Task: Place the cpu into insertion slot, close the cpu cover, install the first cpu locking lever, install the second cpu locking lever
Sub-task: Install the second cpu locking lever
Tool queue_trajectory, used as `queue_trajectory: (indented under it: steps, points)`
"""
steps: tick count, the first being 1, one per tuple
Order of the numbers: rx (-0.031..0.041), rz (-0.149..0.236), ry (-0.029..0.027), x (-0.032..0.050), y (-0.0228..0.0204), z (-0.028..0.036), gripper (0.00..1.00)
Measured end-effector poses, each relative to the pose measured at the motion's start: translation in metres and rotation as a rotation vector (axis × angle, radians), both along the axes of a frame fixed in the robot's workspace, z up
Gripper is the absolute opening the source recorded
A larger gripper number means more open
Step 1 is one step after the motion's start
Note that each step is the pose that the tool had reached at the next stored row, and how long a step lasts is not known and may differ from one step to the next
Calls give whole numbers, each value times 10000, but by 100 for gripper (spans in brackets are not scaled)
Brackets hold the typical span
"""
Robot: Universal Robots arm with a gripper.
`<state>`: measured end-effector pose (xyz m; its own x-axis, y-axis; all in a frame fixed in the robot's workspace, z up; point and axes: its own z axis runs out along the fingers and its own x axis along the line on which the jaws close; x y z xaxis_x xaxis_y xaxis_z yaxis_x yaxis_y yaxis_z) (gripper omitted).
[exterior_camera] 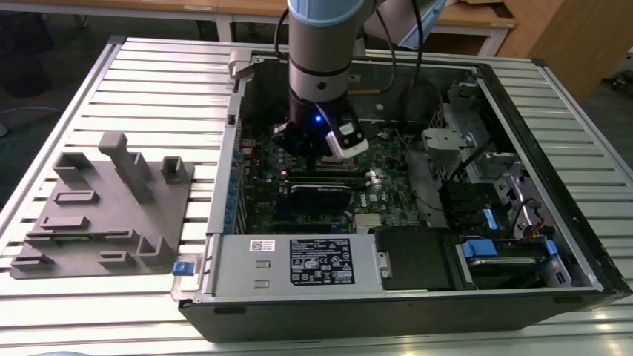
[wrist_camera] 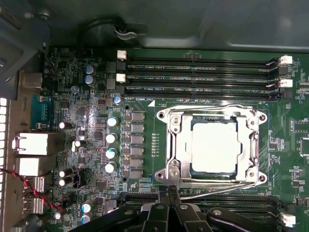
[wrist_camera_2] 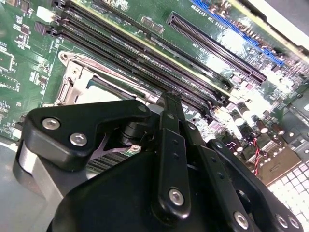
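Note:
The cpu (wrist_camera: 214, 145) lies flat in the insertion slot (wrist_camera: 166, 116) on the green board, its dull silver face showing through the cut-out of the cpu cover (wrist_camera: 181, 145), which lies down over it. One thin metal lever (wrist_camera: 217, 105) runs along the socket's side by the memory slots, a second lever (wrist_camera: 217, 182) along the opposite side. My gripper (wrist_camera: 169, 191) is shut with nothing between its black fingers, its tips close by that second lever. In the second wrist view my gripper (wrist_camera_2: 171, 104) stands beside the cover (wrist_camera_2: 77, 79). In the exterior view my gripper (exterior_camera: 322, 152) hangs low inside the open computer case.
Long black memory slots (wrist_camera: 193, 72) and a row of capacitors (wrist_camera: 112, 137) flank the socket. The grey power-supply box (exterior_camera: 287, 259) and drive bays with blue tabs (exterior_camera: 485, 248) fill the case's near side. A grey fixture block (exterior_camera: 109, 208) lies on the slatted table at the exterior view's left.

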<state>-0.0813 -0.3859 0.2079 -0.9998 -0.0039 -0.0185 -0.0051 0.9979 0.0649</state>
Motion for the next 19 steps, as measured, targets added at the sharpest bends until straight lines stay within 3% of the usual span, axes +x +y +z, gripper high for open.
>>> queue_trajectory:
  steps: [4, 8, 14, 19]
  points:
    - [13, 0, 1, 0, -13, -4, 11]
    - [285, 0, 0, 0, -40, -16, 11]
    - [532, 0, 1, 0, -83, -34, 11]
    - [830, -1, 0, -1, -103, -48, 11]
